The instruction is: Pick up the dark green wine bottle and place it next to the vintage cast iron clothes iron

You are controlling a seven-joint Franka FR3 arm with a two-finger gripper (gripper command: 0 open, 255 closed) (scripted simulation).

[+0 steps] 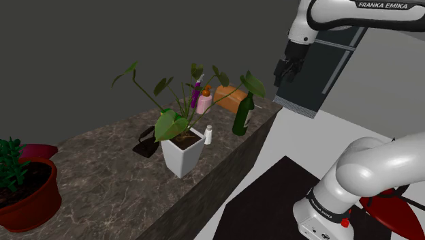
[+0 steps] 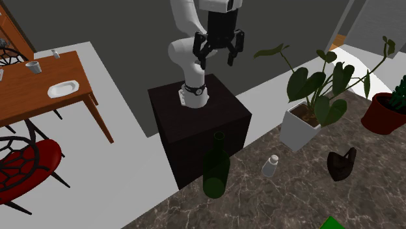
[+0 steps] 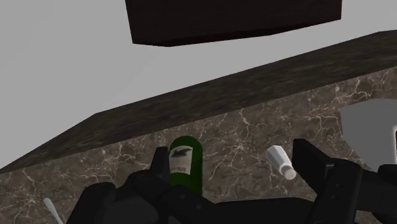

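The dark green wine bottle [image 1: 240, 114] stands upright near the counter's edge, a pale label on its side [image 3: 185, 164]. In the second exterior view the bottle [image 2: 216, 172] is close to the camera. The dark clothes iron [image 1: 146, 142] sits farther along the counter, beyond the white planter; the second exterior view shows the iron [image 2: 341, 162] to the right. My gripper [image 1: 286, 71] hangs high in the air, off the counter's edge and well above the bottle. Its black fingers [image 2: 220, 53] stand apart with nothing between them. In the wrist view the gripper [image 3: 230, 156] looks down at the bottle.
A white planter [image 1: 182, 151] with a leafy plant stands between bottle and iron, a small white bottle [image 1: 208, 135] beside it. Pink [image 1: 203, 101] and purple bottles and an orange box [image 1: 230, 97] sit behind. A red pot [image 1: 27, 194] is at the counter's far end. A wooden table [image 2: 45, 84] stands apart.
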